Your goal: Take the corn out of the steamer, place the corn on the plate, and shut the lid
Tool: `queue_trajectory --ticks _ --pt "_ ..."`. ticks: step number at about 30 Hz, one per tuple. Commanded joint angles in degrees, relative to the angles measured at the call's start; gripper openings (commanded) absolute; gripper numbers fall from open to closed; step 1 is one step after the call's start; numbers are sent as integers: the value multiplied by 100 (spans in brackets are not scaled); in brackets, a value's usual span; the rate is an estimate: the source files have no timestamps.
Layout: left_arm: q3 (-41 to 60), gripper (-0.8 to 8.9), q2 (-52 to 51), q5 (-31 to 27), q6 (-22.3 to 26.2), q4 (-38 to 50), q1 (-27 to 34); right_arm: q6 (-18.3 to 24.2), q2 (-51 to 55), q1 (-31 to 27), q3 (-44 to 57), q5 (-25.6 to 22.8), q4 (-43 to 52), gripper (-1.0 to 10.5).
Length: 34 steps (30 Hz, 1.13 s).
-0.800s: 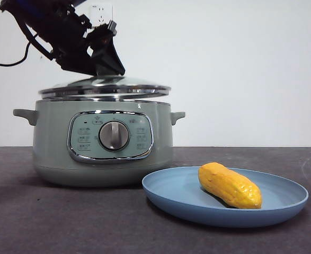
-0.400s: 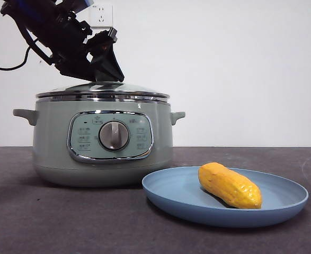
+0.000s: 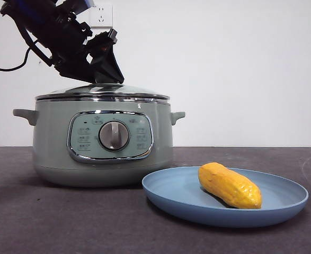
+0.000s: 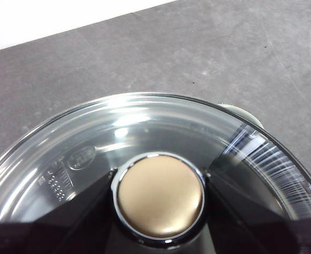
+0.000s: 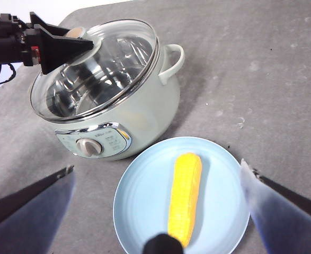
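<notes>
Lid [image 3: 102, 93] is seated level on the steamer [image 3: 102, 143], chrome rim meeting the pot's rim all round. Left gripper [image 3: 103, 66] is seen above the lid centre — its jaws are closed against both sides of the knob [image 4: 160, 196], as shown in the left wrist view. Corn [image 3: 229, 185] lies on its side on the plate [image 3: 225, 210]; the plate sits at about 4 o'clock from the steamer, near its base. Right gripper [image 5: 160, 174] hangs high over the plate — jaws spread wide, nothing held.
</notes>
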<state>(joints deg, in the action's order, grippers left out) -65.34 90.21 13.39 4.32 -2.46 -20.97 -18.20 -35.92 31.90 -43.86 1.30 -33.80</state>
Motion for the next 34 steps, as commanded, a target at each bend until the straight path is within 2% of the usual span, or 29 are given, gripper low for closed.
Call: queue_trajectory --ticks 1,10,13,15,17,18,19,34 --pt "-50 -9 85 22 50 170 -31 2 9 9 28 -15 28 567" --pt "-50 -8 293 -24 46 4 -42 4 9 9 28 -15 26 567" --pt "-50 30 293 -22 39 -28 -39 4 9 9 28 -15 26 567" --pt "-50 167 293 -22 39 -111 -35 7 9 9 28 -13 26 567" --pt "-50 403 293 -20 39 -175 -35 13 9 9 28 -15 26 567" --pt "-50 483 293 -20 39 -186 -35 24 7 9 28 -13 26 567" --pt "-50 520 293 -20 39 -192 -35 24 4 9 28 -13 24 567" --pt "-52 520 -382 -20 35 -278 -26 136 4 9 28 -4 -162 567"
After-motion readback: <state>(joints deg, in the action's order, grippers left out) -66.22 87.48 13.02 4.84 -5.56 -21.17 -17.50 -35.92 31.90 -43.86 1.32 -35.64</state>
